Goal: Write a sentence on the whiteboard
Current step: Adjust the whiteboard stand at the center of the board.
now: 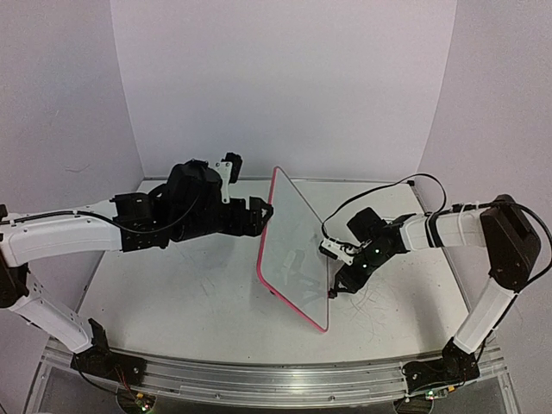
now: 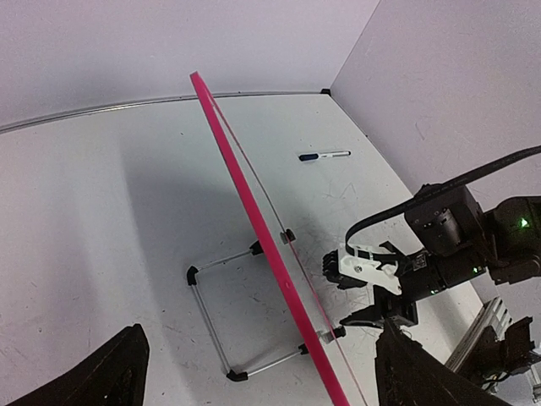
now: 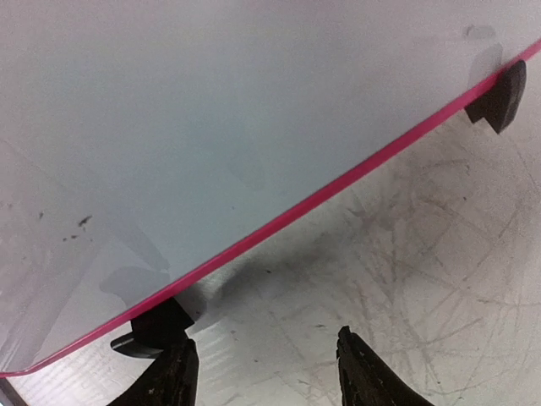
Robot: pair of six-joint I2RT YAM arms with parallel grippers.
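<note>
Whiteboard (image 1: pixel 297 246) stands tilted on wire stand (image 2: pixel 211 326); marker (image 2: pixel 324 156) lies well apart.

High behind both arm bases, your top camera looks down and forward over the counter (image 1: pixel 172 293) to the back walls, with the whiteboard (image 1: pixel 297 250) at centre frame. Your left wrist camera views that board nearly edge-on from a little way off, its own left pincer (image 2: pixel 262 376) tips dark in the bottom corners and the right pincer (image 2: pixel 355 292) visible beyond the pink frame. Your right wrist camera sits very near the board's lower edge, facing its glossy face and scuffed counter. All three views share the board.
</note>
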